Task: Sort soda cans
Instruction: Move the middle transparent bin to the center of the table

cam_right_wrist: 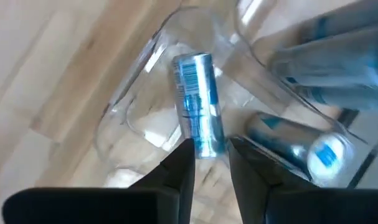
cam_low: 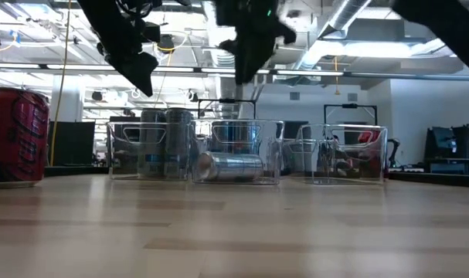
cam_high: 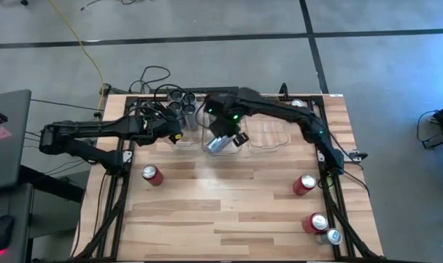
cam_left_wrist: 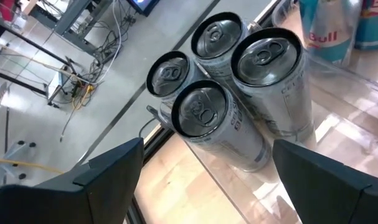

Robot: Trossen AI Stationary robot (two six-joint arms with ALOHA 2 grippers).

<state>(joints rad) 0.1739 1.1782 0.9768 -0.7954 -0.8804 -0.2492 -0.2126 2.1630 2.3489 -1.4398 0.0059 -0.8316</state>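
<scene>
Several dark grey cans [cam_left_wrist: 238, 93] stand upright in the left clear bin [cam_high: 179, 117]. My left gripper [cam_left_wrist: 207, 180] hangs open just above them, with a finger on either side. A silver-blue can [cam_right_wrist: 198, 102] lies on its side on the floor of the middle bin [cam_low: 236, 176]. More silver-blue cans [cam_right_wrist: 294, 146] lie and stand beside it. My right gripper [cam_low: 249, 66] hovers well above this bin, its fingers a narrow gap apart and holding nothing. Red cans [cam_high: 152, 175] [cam_high: 303, 184] [cam_high: 316, 223] stand on the table.
A third clear bin [cam_high: 268, 133] sits to the right of the middle one. A silver can [cam_high: 333, 236] stands near the table's right near corner and another [cam_high: 298, 104] at the far edge. The near half of the wooden table [cam_high: 228, 212] has free room.
</scene>
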